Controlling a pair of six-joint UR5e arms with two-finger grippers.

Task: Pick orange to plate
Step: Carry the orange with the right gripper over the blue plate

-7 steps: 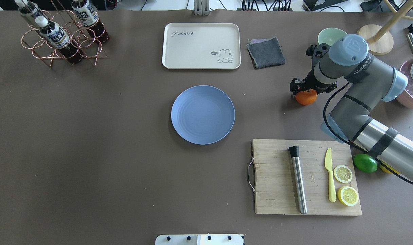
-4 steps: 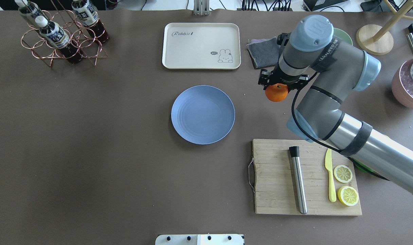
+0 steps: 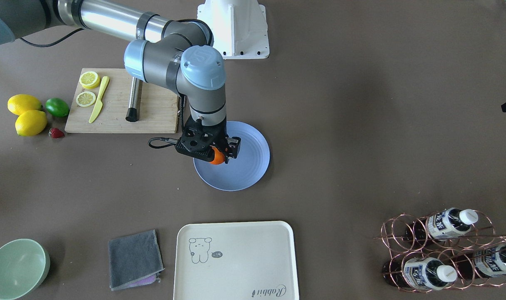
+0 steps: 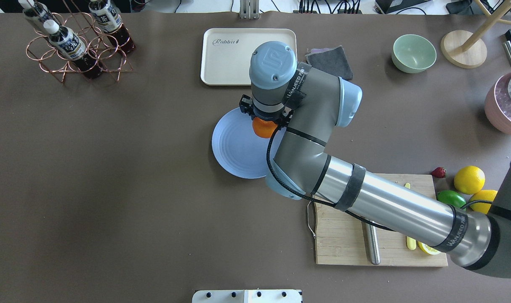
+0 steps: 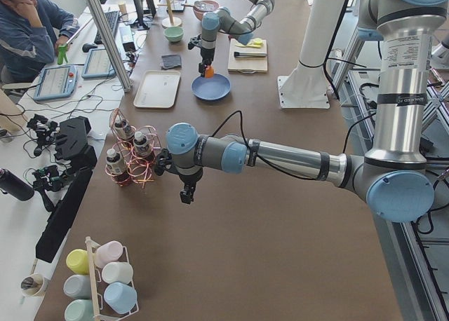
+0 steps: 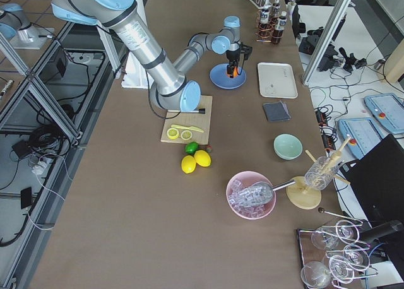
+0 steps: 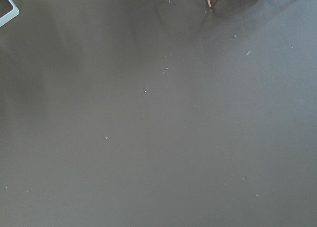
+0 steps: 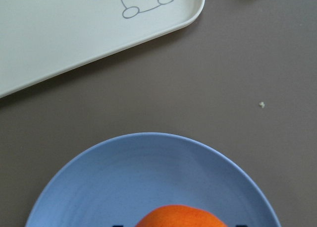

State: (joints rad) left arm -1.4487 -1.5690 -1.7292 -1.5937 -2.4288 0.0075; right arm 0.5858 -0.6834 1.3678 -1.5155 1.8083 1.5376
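The work area is a brown matte surface (image 4: 112,202) carrying fruit, tableware and a bottle rack. The right arm extends from the cutting board (image 4: 344,244) side toward the middle. Its right tool (image 3: 218,156) points straight down, with the fingers pinching the orange (image 4: 264,128) from two sides. The orange hangs over the light-blue plate (image 4: 232,151), off its centre, and the side views show it raised off the plate's face. The plate lies flat between the cream tray (image 4: 226,54) and the cutting board. The left tool (image 5: 186,193) hangs over bare surface just beside the copper bottle rack (image 4: 76,50), well apart from the plate. Whether its fingers are spread or pressed together cannot be told.
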